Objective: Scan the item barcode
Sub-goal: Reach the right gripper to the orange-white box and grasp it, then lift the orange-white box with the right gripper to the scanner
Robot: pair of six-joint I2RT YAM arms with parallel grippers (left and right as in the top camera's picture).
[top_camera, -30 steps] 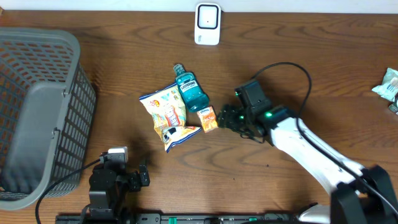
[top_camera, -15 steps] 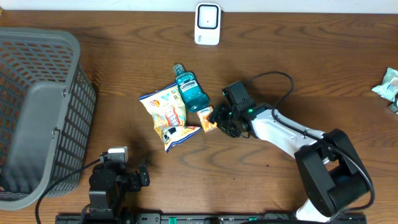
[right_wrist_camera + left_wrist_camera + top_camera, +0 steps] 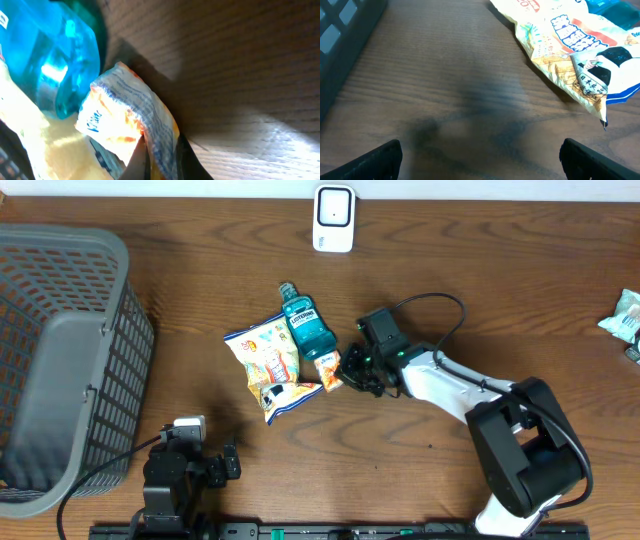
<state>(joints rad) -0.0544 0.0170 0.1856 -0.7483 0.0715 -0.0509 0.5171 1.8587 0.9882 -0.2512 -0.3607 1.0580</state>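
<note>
Shuts the right gripper (image 3: pixel 352 367) down on the small orange packet (image 3: pixel 331 370), lying on the table (image 3: pixel 180 270) just below and right of the blue mouthwash bottle (image 3: pixel 305 325). Against a second ago: no longer wide and standing off to the right of the bottle, but moved in leftward and pinched narrow on the packet's near edge. Confirmed from the right wrist view: crinkled wrapper edge caught in the tight pinch, bottle just behind. Seems to nudge the packet a touch toward the bottle in closing. Leaves the snack bag (image 3: pixel 265 360), touching the bottle on its left, unmoved. Keeps the left gripper (image 3: pixel 480 160) spread wide and empty, well below and left of the bottle, over bare wood near the bag's lower corner.

Means the grasp step appears done, or nearly so. Looks like a thin hold, on the wrapper edge only, so likely to slip or swing on lifting. Still to do, judging by the layout: lift clear of the bottle, carry past the bottle's cap to the white scanner (image 3: pixel 333 218) beyond it at the far edge, and turn the barcode toward it. Cannot tell the barcode's place on the packet from any view.
</note>
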